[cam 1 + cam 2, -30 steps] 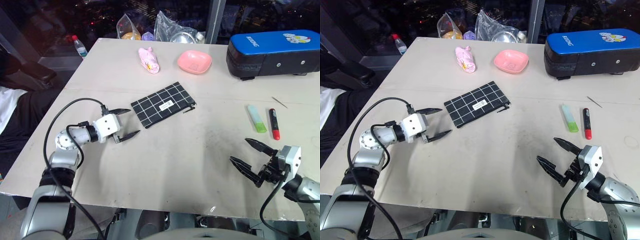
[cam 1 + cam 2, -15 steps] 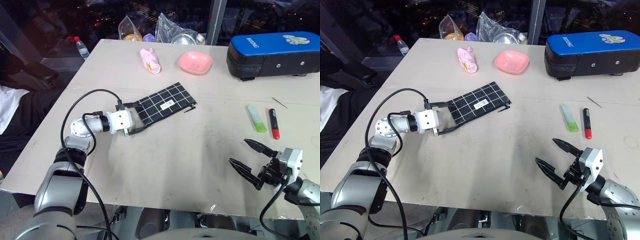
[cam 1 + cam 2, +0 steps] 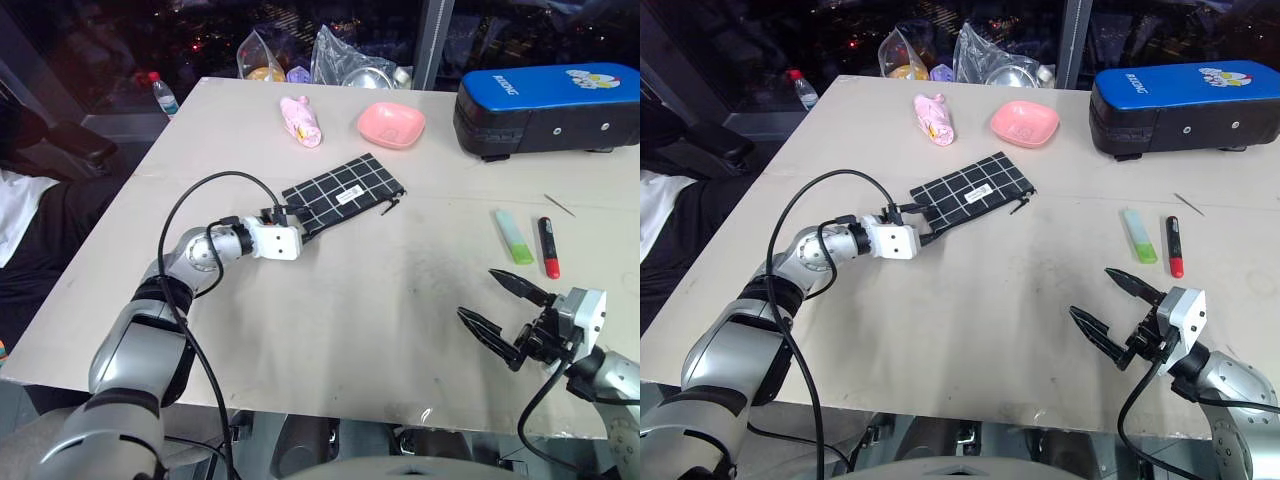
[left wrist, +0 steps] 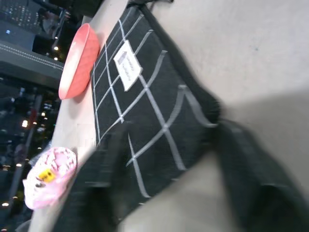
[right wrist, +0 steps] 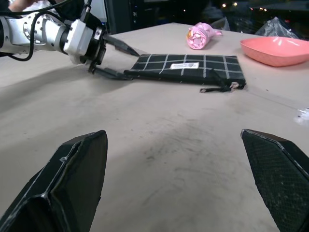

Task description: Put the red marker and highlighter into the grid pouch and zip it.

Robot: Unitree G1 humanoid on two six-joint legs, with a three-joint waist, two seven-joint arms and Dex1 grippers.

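Starting big, where does everything sit on the surface (image 3: 350, 330)?

Blue case (image 3: 545, 105) at 1 o'clock, out of the job. The pouch (image 3: 345, 193) lies flat just past centre toward 11, long axis running 8 to 2, zipper pull at the 2 o'clock end.

And the left gripper (image 3: 293, 226)?

Right at the pouch's 8 o'clock corner, pointing up its long axis, so the pouch lies toward 2 from it. Whether it has clamped the fabric I cannot tell.

The right gripper (image 3: 478, 294)?

Spread wide and empty at 4 o'clock, near the front edge. The highlighter (image 3: 514, 238) and marker (image 3: 549, 248) lie side by side at 3 o'clock, both lengthwise 12 to 6, the marker's red end toward 6. They sit about 1 o'clock from that gripper, well apart from the pouch, so I judge the right arm the nearer for picking them.

What has changed from a second ago?

Then the left gripper stood wide open, apart from the pouch on its 8 o'clock side. It has since come in to the corner, and the pouch has slid toward 2. The right gripper, highlighter and marker have not shifted.
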